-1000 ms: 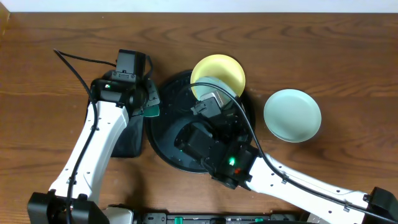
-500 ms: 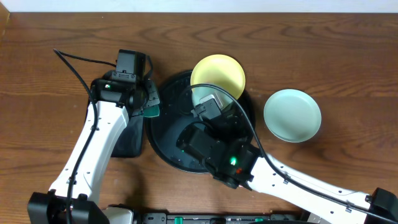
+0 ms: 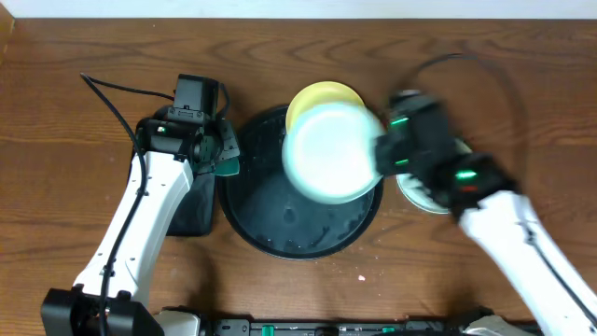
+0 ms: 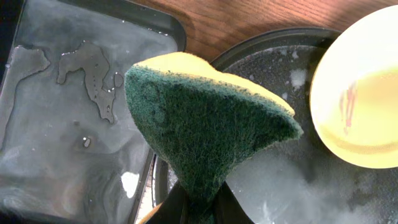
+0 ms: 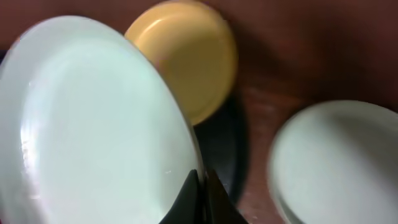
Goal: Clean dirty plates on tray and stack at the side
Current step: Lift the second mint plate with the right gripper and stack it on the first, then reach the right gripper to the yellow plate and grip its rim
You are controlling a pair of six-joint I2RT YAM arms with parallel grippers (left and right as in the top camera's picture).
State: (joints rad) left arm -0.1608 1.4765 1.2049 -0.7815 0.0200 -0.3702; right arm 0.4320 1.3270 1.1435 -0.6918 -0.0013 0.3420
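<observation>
My right gripper is shut on the rim of a mint-aqua plate, held lifted above the round black tray; it also shows in the right wrist view. The pale yellow plate lies at the tray's far edge, partly hidden under the lifted plate, and shows in both wrist views. A second mint-aqua plate lies on the table to the right, mostly hidden by my right arm. My left gripper is shut on a green-and-yellow sponge at the tray's left edge.
A smaller black rectangular tray with water film sits left of the round tray. The round tray's floor is wet and soapy. Bare wood table lies around.
My right arm swung from over the tray's front to the right, still holding the mint-aqua plate above the tray. The left arm and sponge have not moved.
</observation>
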